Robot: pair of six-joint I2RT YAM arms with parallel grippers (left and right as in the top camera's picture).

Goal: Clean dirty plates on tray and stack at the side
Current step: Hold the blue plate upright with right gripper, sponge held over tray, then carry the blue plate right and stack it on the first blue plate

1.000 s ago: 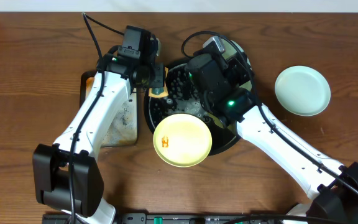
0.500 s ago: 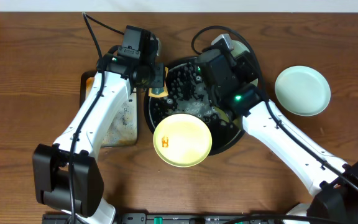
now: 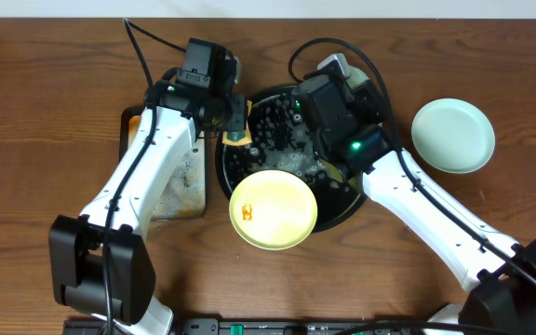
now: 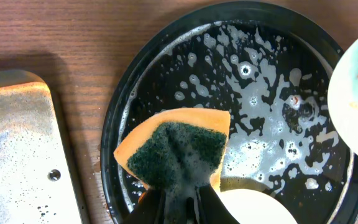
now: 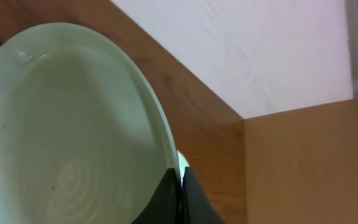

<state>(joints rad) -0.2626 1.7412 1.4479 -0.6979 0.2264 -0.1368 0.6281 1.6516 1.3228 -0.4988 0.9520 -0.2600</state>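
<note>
The black tray [image 3: 347,210] lies mid-table, its floor flecked with soap foam [image 4: 260,68]. A yellow plate [image 3: 273,209] with an orange smear rests on the tray's front edge. My left gripper [image 4: 182,193] is shut on an orange-and-green sponge [image 4: 176,149], which hangs over the tray's left side [image 3: 234,140]. My right gripper [image 5: 180,169] is shut on the rim of a mint plate [image 5: 73,124], tilted above the tray's far right and showing small orange specks. That plate's edge shows in the left wrist view [image 4: 356,93]. In the overhead view the right arm hides most of it. Another mint plate [image 3: 452,136] sits on the table at right.
A rectangular rusty metal tray [image 3: 180,181] lies left of the black tray, partly under my left arm. A black cable loops behind the tray near my right wrist [image 3: 328,102]. The wooden table's back edge meets a white wall.
My right arm has shifted a little back and to the right with the mint plate, uncovering more of the tray's foamy floor. The left arm and sponge have stayed put.
</note>
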